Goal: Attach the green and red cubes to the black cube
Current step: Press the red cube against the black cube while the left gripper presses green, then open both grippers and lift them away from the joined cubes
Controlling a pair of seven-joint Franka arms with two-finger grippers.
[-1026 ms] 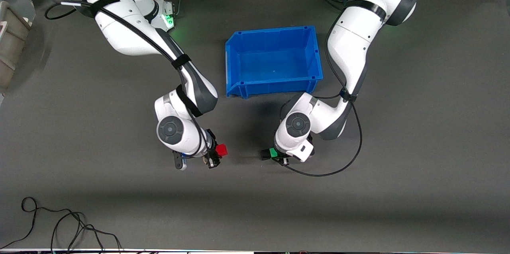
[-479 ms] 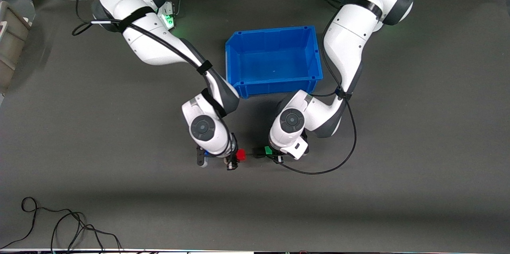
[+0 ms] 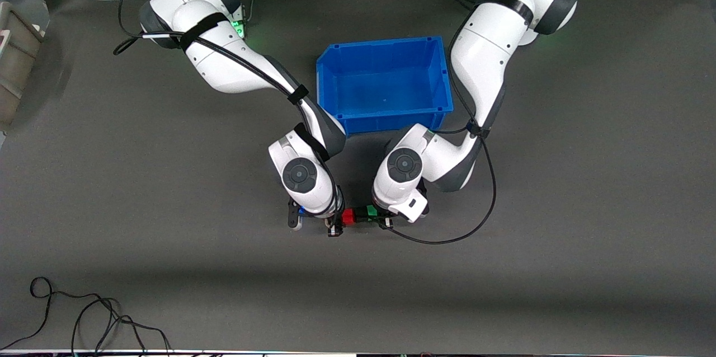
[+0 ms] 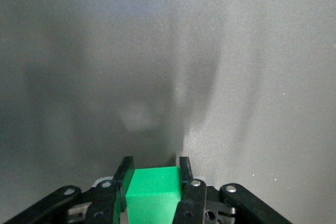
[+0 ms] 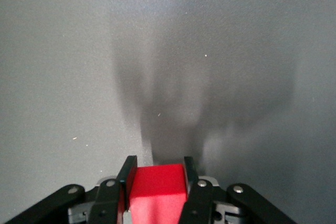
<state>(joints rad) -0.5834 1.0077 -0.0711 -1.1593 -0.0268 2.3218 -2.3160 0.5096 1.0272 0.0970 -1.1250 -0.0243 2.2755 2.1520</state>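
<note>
My left gripper point(image 3: 373, 216) is shut on the green cube point(image 3: 370, 211), which sits between its fingers in the left wrist view point(image 4: 152, 192). The black cube point(image 3: 359, 215) sits against the green cube on the side toward the right arm. My right gripper point(image 3: 338, 220) is shut on the red cube point(image 3: 348, 216), also seen in the right wrist view point(image 5: 157, 187). The three cubes form a row, red, black, green, low over the mat. The red cube looks pressed against the black one. The black cube does not show in either wrist view.
The blue bin point(image 3: 386, 117) stands empty on the grey mat, farther from the front camera than both grippers. A loose black cable point(image 3: 84, 318) lies near the front edge at the right arm's end. A beige container point(image 3: 11, 60) stands at that end too.
Both grippers moved toward each other. The gap between the red cube and the black cube has closed, and the three cubes now stand in one row.
</note>
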